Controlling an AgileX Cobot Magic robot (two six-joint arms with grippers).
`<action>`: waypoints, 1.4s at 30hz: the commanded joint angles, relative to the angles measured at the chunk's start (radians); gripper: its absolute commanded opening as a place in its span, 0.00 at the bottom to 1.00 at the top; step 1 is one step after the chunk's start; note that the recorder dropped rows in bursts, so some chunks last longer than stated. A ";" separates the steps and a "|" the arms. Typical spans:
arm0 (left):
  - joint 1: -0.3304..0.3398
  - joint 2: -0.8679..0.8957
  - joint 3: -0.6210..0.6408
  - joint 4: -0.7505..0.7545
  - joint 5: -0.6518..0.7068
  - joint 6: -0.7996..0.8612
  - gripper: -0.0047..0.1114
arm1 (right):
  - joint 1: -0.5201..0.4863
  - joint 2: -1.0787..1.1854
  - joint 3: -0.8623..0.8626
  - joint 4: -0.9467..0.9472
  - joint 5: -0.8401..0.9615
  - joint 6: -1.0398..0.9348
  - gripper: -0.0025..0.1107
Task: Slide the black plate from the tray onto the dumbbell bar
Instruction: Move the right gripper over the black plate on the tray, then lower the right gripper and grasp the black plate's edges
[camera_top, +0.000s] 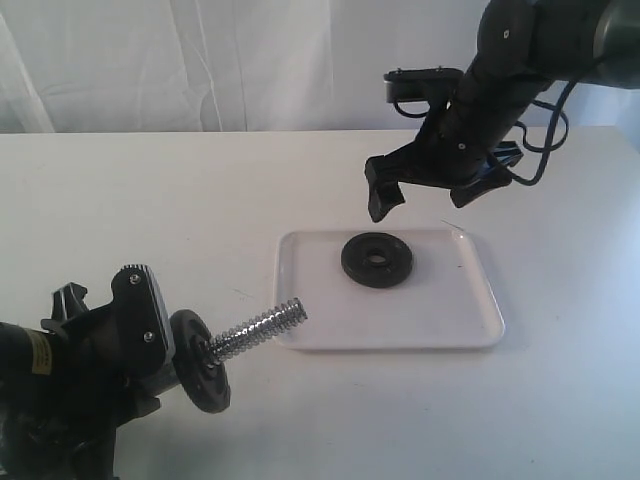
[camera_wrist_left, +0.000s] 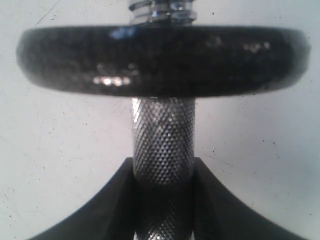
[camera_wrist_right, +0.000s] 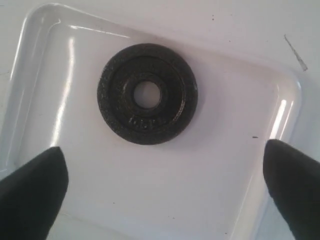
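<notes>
In the exterior view, the black plate (camera_top: 376, 260) lies flat in the upper middle of the tray (camera_top: 470, 320), the only thing in it. The right end effector (camera_top: 425, 200) hangs above it, spread wide and empty. At lower left, the left end effector (camera_top: 165, 345) clamps the dumbbell bar (camera_top: 262, 328), which already carries a second disc (camera_top: 198, 360) and points its threaded tip toward the tray on the desk (camera_top: 150, 200).

The left wrist view shows the fingers closed on the bar's knurled middle, just below that disc.

In the right wrist view, both fingertips sit wide apart at the lower corners, with the plate higher in the frame. It looks rigid, dense and rough-surfaced, so a firm pinch across the outer rim seems best.
</notes>
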 joint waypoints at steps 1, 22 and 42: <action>-0.008 -0.032 -0.031 -0.012 -0.104 -0.014 0.04 | -0.010 -0.002 -0.009 0.072 -0.017 -0.074 0.95; -0.008 -0.032 -0.031 -0.012 -0.102 -0.014 0.04 | 0.069 0.229 -0.233 -0.081 0.110 0.098 0.95; -0.008 -0.032 -0.031 -0.012 -0.104 -0.016 0.04 | 0.089 0.375 -0.259 -0.108 0.069 0.109 0.95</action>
